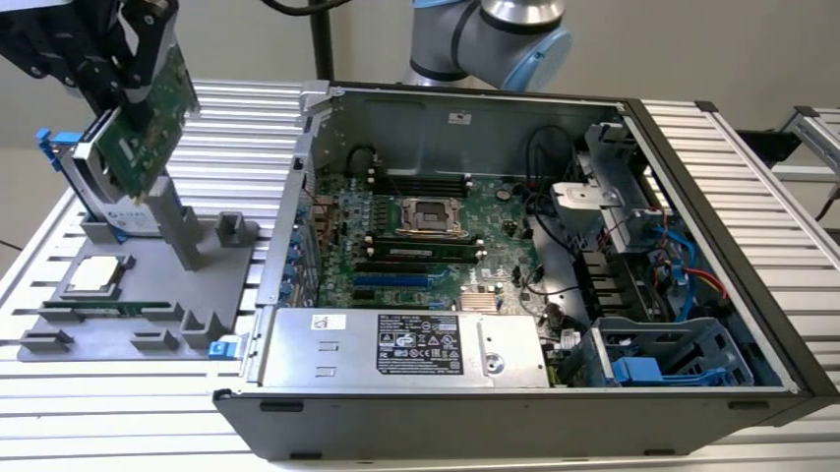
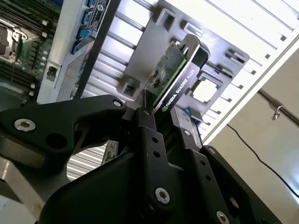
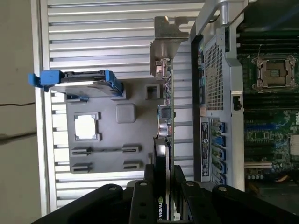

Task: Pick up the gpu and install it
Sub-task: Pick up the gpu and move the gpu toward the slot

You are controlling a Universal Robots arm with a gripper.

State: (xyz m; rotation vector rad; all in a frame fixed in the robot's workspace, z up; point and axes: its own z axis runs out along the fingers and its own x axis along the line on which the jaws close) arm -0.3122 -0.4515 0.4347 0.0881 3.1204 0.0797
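The gpu [image 1: 155, 123] is a green card that hangs tilted above the grey parts holder [image 1: 151, 285] at the exterior view's left, lifted off it. Its silver end bracket [image 1: 177, 231] points toward the back. My gripper [image 1: 129, 84] is shut on the card's upper end. In the first wrist view the gpu [image 3: 166, 116] shows edge-on, with its bracket [image 3: 166, 42] at the far end and my gripper [image 3: 164, 186] clamped on both faces. The second wrist view shows the black cooler side of the gpu [image 2: 180, 77] between my black fingers [image 2: 149, 135].
The open computer case [image 1: 459, 118] lies at the exterior view's right, motherboard [image 1: 434, 226] exposed. On the holder stand a silver hard drive in a blue frame [image 1: 90, 182], a processor chip [image 1: 94, 275] and a thin memory stick [image 1: 105, 307]. The slatted metal table [image 1: 236, 128] surrounds everything.
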